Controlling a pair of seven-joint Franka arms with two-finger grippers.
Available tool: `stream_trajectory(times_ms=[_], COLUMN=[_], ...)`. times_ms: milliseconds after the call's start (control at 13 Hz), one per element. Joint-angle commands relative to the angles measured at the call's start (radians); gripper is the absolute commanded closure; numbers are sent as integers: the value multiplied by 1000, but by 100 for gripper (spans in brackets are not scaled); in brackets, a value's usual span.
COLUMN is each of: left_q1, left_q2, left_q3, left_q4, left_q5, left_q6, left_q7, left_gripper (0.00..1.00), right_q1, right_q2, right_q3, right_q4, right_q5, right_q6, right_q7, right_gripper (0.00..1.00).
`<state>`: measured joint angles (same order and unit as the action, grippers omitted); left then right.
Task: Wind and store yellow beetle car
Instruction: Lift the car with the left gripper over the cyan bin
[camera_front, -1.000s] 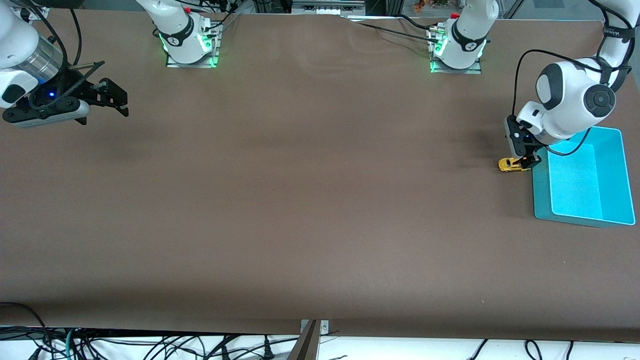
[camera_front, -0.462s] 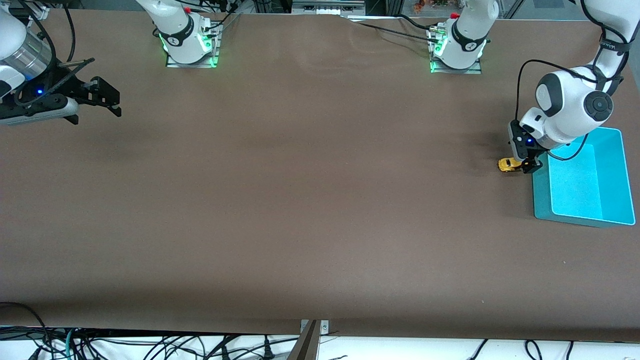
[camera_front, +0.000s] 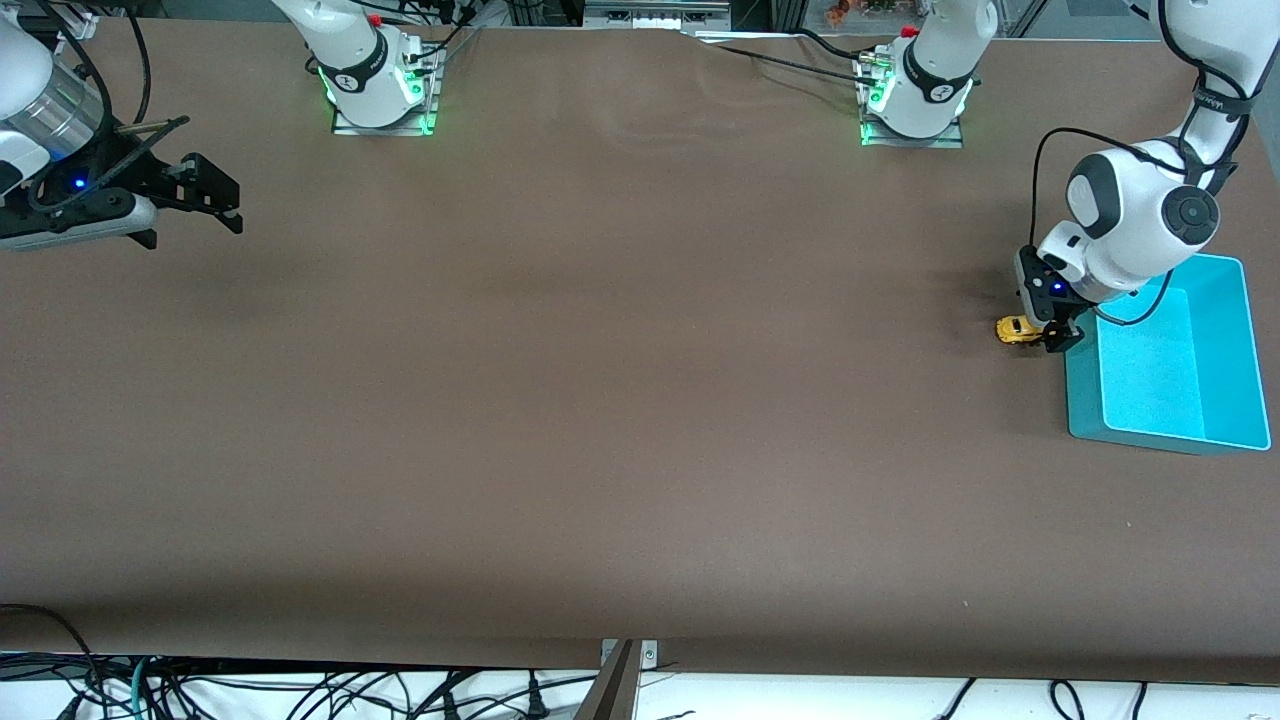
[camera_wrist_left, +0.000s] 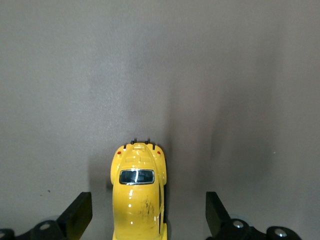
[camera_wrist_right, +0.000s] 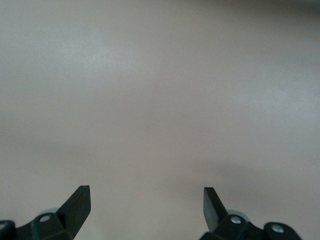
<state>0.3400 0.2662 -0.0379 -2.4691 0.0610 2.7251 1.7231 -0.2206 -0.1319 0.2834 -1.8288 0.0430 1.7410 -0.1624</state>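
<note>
The yellow beetle car stands on the brown table beside the turquoise bin, at the left arm's end. My left gripper is down at the table around the car, open. In the left wrist view the yellow beetle car sits between the two dark fingers with gaps on both sides; the left gripper is not touching it. My right gripper waits open over the right arm's end of the table; in the right wrist view the right gripper holds nothing.
The turquoise bin's inside shows nothing in it. The two arm bases stand along the table's edge farthest from the front camera. Cables hang below the table edge nearest that camera.
The left gripper has sunk lower around the car. The right gripper drew a little toward its own end of the table, then held still.
</note>
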Motion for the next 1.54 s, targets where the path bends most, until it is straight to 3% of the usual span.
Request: stream_trajectory(times_ms=[0,308,538,692,923,1077,1462], left_q1=[11,11,11,10,-4,-9,-13], left_q2=[22,22,18,2,-51,-61,-55], left_q3=[6,6,6,4,-10,-55,-73], left_q4=[1,2,6,7,65,154,433], left_q5=[31,31,30,31,14,11,-12], left_q6=[34,35,30,18,-169,-314,-625], left_q7=[19,67,67,67,67,66,66], left_gripper=[1,53,82,82,82,82,82], right_q1=[0,0,0,0,0,-2,0], right_q2=[-3,12,12,12,12,12,12], right_q3=[0,2,2,2,2,-1,0], right_q4=[11,11,13,11,11,11,11], right_q5=[11,14,11,12,11,11,8], right_q6=[-8,-6,-5,-5,-3,-5,-5], right_q7=[7,7,7,7,7,6,7], right_gripper=[0,0,0,0,0,0,0])
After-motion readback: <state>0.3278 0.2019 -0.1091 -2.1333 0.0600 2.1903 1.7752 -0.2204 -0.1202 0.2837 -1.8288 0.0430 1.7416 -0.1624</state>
